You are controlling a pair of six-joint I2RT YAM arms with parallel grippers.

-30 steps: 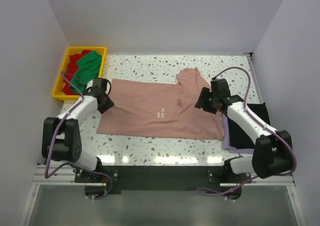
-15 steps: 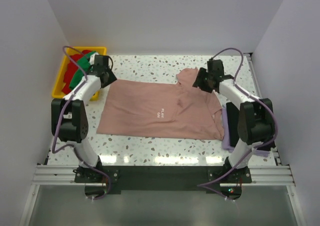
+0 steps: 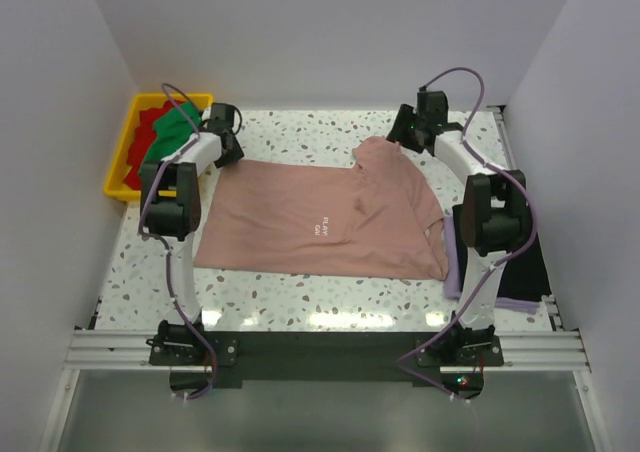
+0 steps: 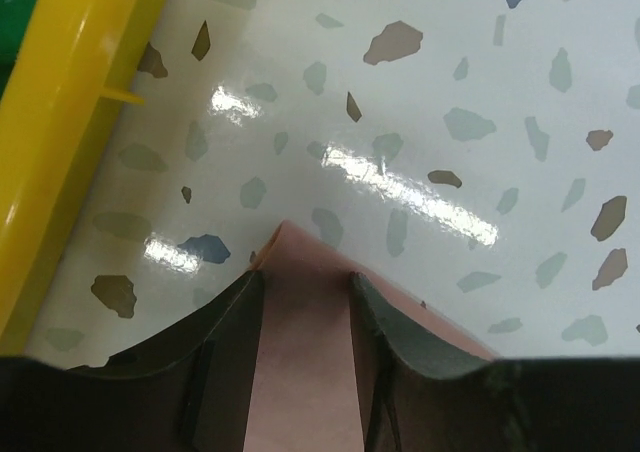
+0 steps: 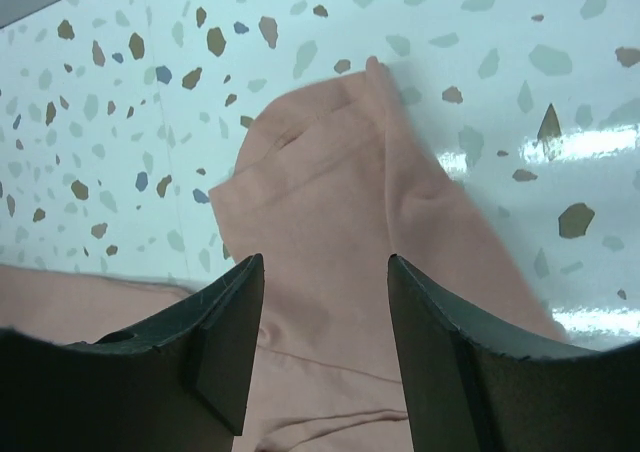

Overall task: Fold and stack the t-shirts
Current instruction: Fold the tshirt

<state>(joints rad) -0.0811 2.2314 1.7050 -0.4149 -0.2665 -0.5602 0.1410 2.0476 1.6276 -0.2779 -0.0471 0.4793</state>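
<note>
The dusty-pink cloth t-shirt point(image 3: 320, 217) was spread flat on the speckled white table point(image 3: 300, 132). A corner of its hem was seen between the parted fingers of the left gripper point(image 4: 305, 284), unclamped, with the yellow plastic bin point(image 4: 60, 122) off to that gripper's left. The right gripper point(image 5: 322, 267) was held partly open, the shirt's sleeve lying below and ahead of its fingers.

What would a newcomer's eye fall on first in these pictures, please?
The dusty-pink t-shirt lies spread across the middle of the speckled table, with the left gripper open over its far-left corner and the right gripper open above its far-right sleeve. A yellow bin at the far left holds a green shirt and a red shirt.
</note>
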